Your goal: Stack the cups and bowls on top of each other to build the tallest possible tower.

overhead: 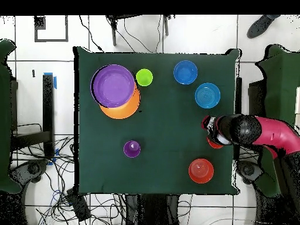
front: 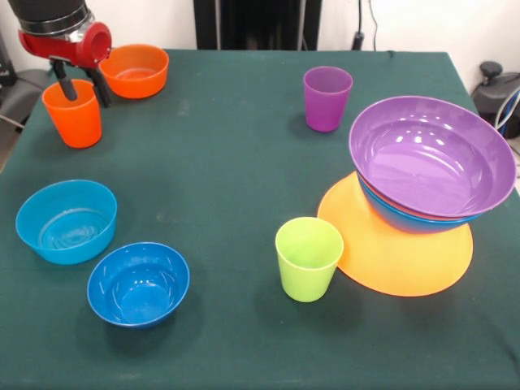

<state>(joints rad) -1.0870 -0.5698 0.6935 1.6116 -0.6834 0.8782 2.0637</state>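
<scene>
At the table's far left corner in the front view: gripper (front: 80, 87) down at the orange cup (front: 73, 114), one dark finger dipping inside the rim, the other outside it on the side toward the small orange bowl (front: 136, 71). Fingers spread across the cup wall, open, not pinching it. Cup upright, mouth up, long axis vertical, directly beneath the fingertips; from overhead, almost wholly hidden under the arm, only a red-orange sliver showing.

Across the table, well apart: tower (front: 422, 187) begun, a flat orange-yellow disc as base, a blue bowl and a thin reddish rim above it, purple bowl (front: 431, 154) on top, mouth up and tilted. Loose yet: purple cup (front: 327, 97), lime green cup (front: 308, 257), dark blue bowl (front: 138, 283), light blue bowl (front: 67, 220).

Judged next: fingers close, straight lift, then a long carry across to the stack, keeping the cup axis vertical.
</scene>
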